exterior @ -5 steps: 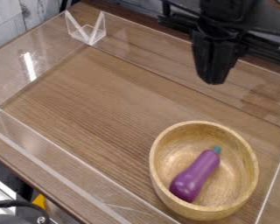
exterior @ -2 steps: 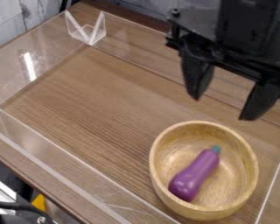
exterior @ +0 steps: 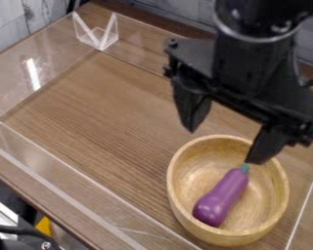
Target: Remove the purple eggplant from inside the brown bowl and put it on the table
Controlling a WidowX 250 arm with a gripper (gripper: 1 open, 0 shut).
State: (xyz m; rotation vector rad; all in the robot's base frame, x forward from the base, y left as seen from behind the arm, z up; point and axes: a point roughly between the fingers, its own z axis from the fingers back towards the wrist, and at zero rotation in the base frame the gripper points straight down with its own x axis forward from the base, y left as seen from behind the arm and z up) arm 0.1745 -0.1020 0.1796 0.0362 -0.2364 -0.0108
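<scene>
The purple eggplant [exterior: 222, 198] lies inside the brown bowl [exterior: 186, 191], its green stem tip pointing up and to the right. The round wooden bowl sits at the front right of the table [exterior: 107, 117]. My black gripper [exterior: 229, 137] hangs just above the bowl's far rim with its jaws spread wide. One fingertip [exterior: 191, 119] is left of the bowl's back edge, the other [exterior: 266, 153] is right above the eggplant's stem. Nothing is between the fingers.
Low clear acrylic walls [exterior: 42, 59] border the tabletop on the left, back and front. A small clear triangular stand [exterior: 97, 31] sits at the back left corner. The bowl is close to the front right wall.
The gripper has gone from shut to wide open. It has also dropped and moved forward, from high over the back of the table to just above the bowl.
</scene>
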